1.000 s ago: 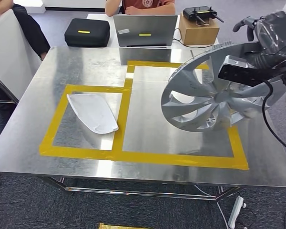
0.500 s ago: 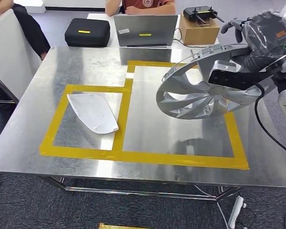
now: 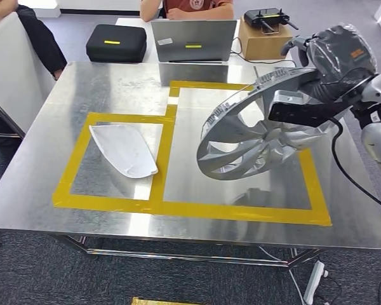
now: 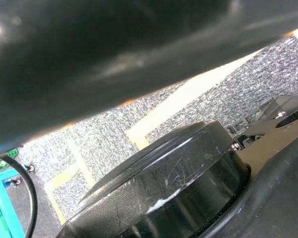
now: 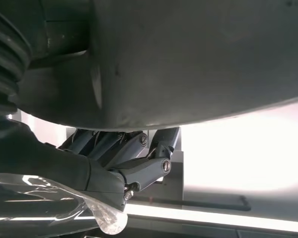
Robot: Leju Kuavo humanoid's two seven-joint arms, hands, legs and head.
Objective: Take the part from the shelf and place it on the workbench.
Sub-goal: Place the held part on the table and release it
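Steel desk [image 3: 107, 203] marked with yellow tape [image 3: 198, 210] into two rectangular bays, the larger on the right. Silver wheel-shaped part [image 3: 236, 149], spoked and rimmed, held tilted in the air above the larger bay, lower edge near the desk surface but apparently not yet touching. Right hand [image 3: 330, 54], wrapped in clear film, gripping the part at its upper rim; dark fingers [image 5: 140, 168] seen only loosely bent, reaching out past the part's edge in the right wrist view. White curved shell [image 3: 124, 149] lying flat inside the smaller left bay, well apart from the part. Laptop [image 3: 193, 39], black case [image 3: 115, 42] and cardboard box [image 3: 264, 39] beyond the far desk edge, with seated people behind. Left hand state impossible to tell from the pictures. Judged step: lowering the part into the right bay. Best done by levelling the tilt, setting the low edge down first inside the tape, then releasing only once the part rests flat
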